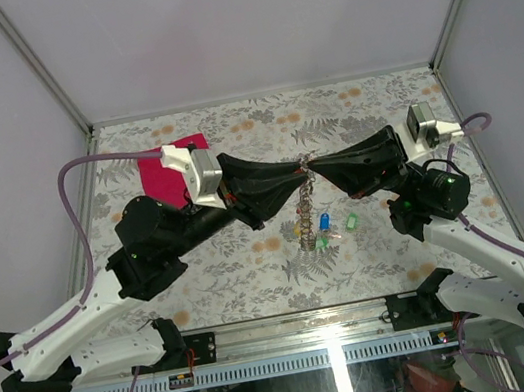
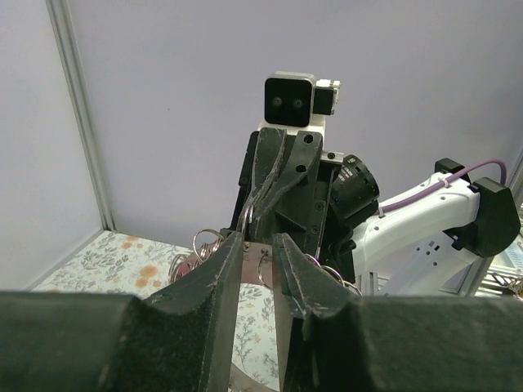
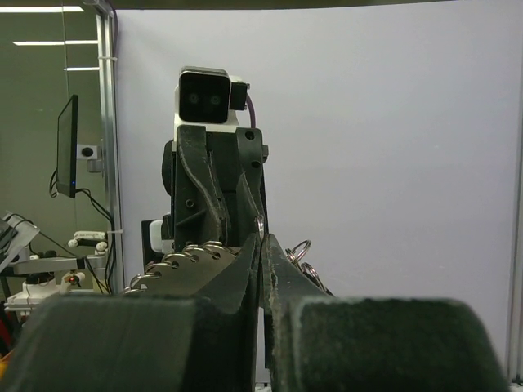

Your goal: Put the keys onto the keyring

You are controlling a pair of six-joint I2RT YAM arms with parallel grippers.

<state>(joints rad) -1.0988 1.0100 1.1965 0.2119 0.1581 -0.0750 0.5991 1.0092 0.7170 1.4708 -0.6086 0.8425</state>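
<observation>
Dangling keyring (image 1: 303, 211) runs downward (keys (image 1: 325, 224) lowest).

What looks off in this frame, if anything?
Nothing damaged. The keyring hangs in mid-air between the left gripper and right gripper, sagging in a crooked line toward the table. A green key lies apart on the table, off the ring.

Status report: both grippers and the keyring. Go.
Right gripper shut on keyring, held aloft. Left gripper jaws narrow around silver metal piece, grip unclear. Coloured keys beneath, attachment unclear. No obstruction seen.
</observation>
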